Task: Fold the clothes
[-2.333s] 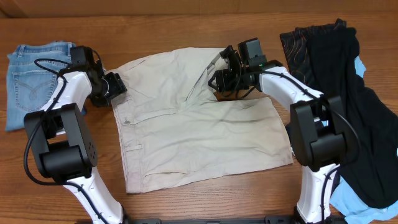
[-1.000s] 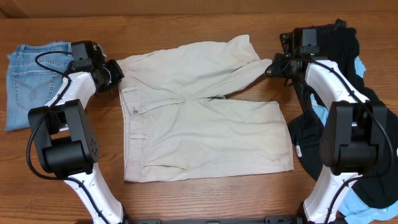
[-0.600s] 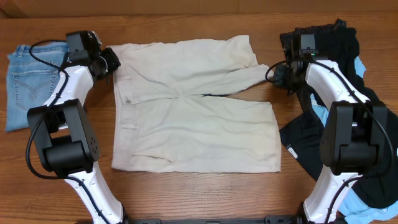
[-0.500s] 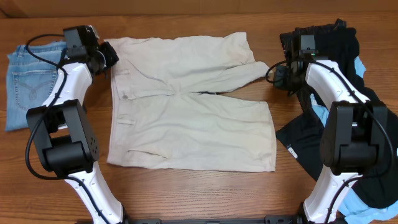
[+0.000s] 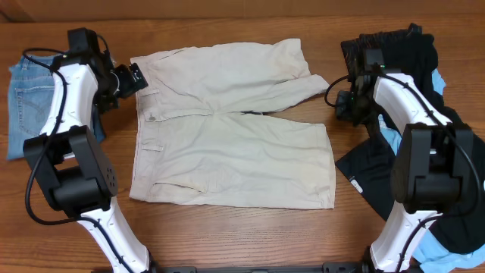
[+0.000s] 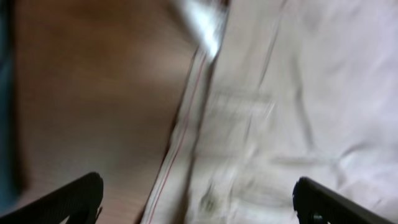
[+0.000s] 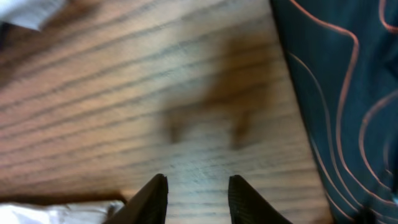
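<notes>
Overhead first: cream shorts (image 5: 227, 129) spread flat mid-frame on the wooden surface (image 5: 250, 243), waistband toward the left edge, both legs toward the right, with a thin wedge of wood showing between the two legs. Left gripper (image 5: 132, 77) parked just beside the upper left corner of the waistband, not far from the jeans (image 5: 26, 106) in the upper left of the frame. Right gripper (image 5: 345, 106) off to the right of the upper leg's hem, near it but apart, right at the edge of the black pile (image 5: 424, 91) filling the right side, with a sky-blue garment (image 5: 420, 244) poking out at the lower right. Left wrist view next: pretty blurry, fingers (image 6: 74, 196) spread wide at the two bottom corners, so released and gripping nothing. Shorts fabric and a stitched edge across the right half, bare wood on the left. Right wrist view last: two fingertips (image 7: 149, 199) at the bottom with a small gap and wood visible through it, so loosened and clamped on nothing. Dark patterned garment (image 7: 336, 93) with orange lines down the right side, scraps of the shorts in the upper left and lower left corners.
</notes>
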Robot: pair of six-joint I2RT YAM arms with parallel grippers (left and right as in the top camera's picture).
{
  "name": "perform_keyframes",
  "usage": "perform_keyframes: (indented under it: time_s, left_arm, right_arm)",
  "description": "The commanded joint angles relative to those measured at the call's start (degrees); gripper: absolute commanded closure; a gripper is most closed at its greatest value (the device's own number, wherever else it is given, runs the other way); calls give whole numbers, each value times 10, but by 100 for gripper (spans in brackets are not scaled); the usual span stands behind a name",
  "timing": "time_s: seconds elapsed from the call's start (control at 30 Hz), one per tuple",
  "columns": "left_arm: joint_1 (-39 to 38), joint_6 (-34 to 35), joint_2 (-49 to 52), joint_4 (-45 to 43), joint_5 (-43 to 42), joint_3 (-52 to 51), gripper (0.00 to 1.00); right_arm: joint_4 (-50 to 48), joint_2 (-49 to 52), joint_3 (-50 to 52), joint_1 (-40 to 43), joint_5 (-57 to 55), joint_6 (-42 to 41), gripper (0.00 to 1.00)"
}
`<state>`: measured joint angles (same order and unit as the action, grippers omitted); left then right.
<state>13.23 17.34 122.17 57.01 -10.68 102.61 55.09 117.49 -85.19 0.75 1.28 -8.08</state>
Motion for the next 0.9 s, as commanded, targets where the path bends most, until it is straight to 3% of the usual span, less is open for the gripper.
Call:
perform_keyframes:
  time_s: [0.0, 0.07, 0.17, 0.2, 0.3, 0.4, 0.57, 0.87]
  left_arm:
    - [-18, -21, -32, 86, 73, 27, 0]
    - [-34, -18, -49, 141, 112, 27, 0]
    - [-71, 15, -93, 221, 158, 26, 0]
    - [-85, 20, -114, 245, 158, 26, 0]
    - [-107, 35, -151, 288, 168, 23, 0]
    - [-127, 42, -194, 301, 169, 0, 0]
    - [-149, 75, -316, 269, 173, -119, 0]
    - [-143, 92, -592, 117, 173, -420, 0]
  right_arm:
    - [22, -69, -8, 13, 5, -12, 60]
    - [55, -99, -8, 14, 6, -12, 48]
    - [122, -140, -8, 18, 46, 6, 13]
    - [143, -152, -8, 24, 98, 27, 10]
    - [174, -170, -8, 32, 128, 26, 8]
    - [193, -192, -7, 32, 89, 7, 7]
    - [183, -254, 19, 31, 46, -28, 6]
    - [64, -443, 261, 14, 57, -143, 6]
